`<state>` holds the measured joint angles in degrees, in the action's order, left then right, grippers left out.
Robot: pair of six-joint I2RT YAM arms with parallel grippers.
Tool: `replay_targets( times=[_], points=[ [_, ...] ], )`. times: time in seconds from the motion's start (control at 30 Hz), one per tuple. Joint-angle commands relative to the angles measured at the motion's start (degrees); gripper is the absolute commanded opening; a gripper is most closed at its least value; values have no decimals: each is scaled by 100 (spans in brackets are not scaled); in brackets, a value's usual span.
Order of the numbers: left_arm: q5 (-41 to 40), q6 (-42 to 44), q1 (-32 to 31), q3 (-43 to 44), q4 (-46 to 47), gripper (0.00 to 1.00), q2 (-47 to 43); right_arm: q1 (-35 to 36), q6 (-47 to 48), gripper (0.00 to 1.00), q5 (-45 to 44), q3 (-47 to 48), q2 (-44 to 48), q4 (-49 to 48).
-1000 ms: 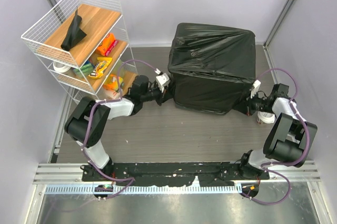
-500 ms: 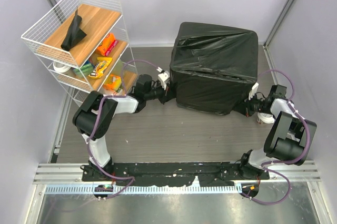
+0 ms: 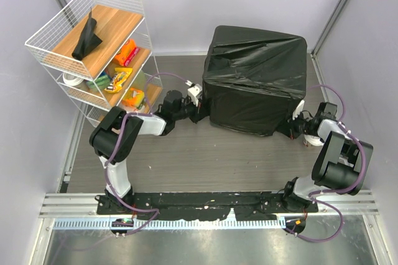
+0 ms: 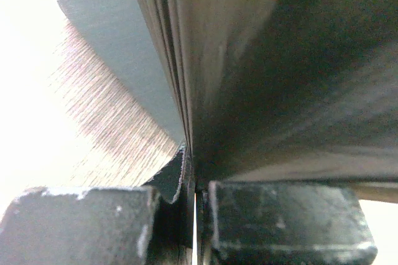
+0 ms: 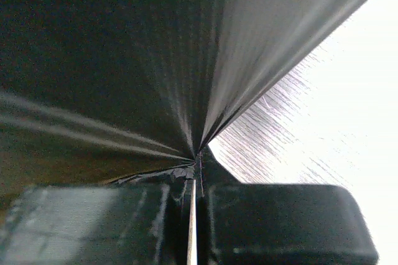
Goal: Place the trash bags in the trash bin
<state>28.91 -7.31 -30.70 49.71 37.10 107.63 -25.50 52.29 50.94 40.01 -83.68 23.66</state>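
A large glossy black trash bag (image 3: 255,78) is draped over a boxy shape in the middle of the floor; the trash bin itself is hidden beneath it. My left gripper (image 3: 200,111) is shut on the bag's lower left edge, the film (image 4: 280,60) pinched between the jaws of the left gripper (image 4: 198,196). My right gripper (image 3: 291,129) is shut on the lower right edge, with pleats of the bag (image 5: 124,60) fanning out from the right gripper (image 5: 194,184). Another folded black trash bag (image 3: 87,38) lies on the rack's top shelf.
A white wire shelf rack (image 3: 43,44) stands at the far left, with colourful snack packets (image 3: 119,69) on its lower shelves. Grey walls close in on both sides and behind. The wood-grain floor (image 3: 211,159) stretches between the covered shape and the arm bases.
The left arm has reached further right, pushing the bag's left edge rightward. The right gripper has drawn its edge slightly down and inward. The covered shape sits a little further right.
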Motion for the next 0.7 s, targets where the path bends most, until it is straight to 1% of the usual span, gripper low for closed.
replay_targets(
  times=[0.0,0.07,0.2,0.4,0.67],
  points=[
    [-966,19,73,-225,-1338,0,592,-105,-34,1,-1560,-230,-219,-335],
    [-992,19,64,-330,-1206,0,566,-105,-79,1,-1639,-239,-228,-423],
    [-1027,72,46,-331,-1223,0,557,-105,-236,2,-1780,-301,-219,-642],
    [-1905,300,-191,-348,-1223,0,522,-105,-422,1,-2026,-468,-79,-977],
    [-2213,344,-252,-401,-1258,0,469,-105,-466,1,-2123,-494,229,-898]
  ],
)
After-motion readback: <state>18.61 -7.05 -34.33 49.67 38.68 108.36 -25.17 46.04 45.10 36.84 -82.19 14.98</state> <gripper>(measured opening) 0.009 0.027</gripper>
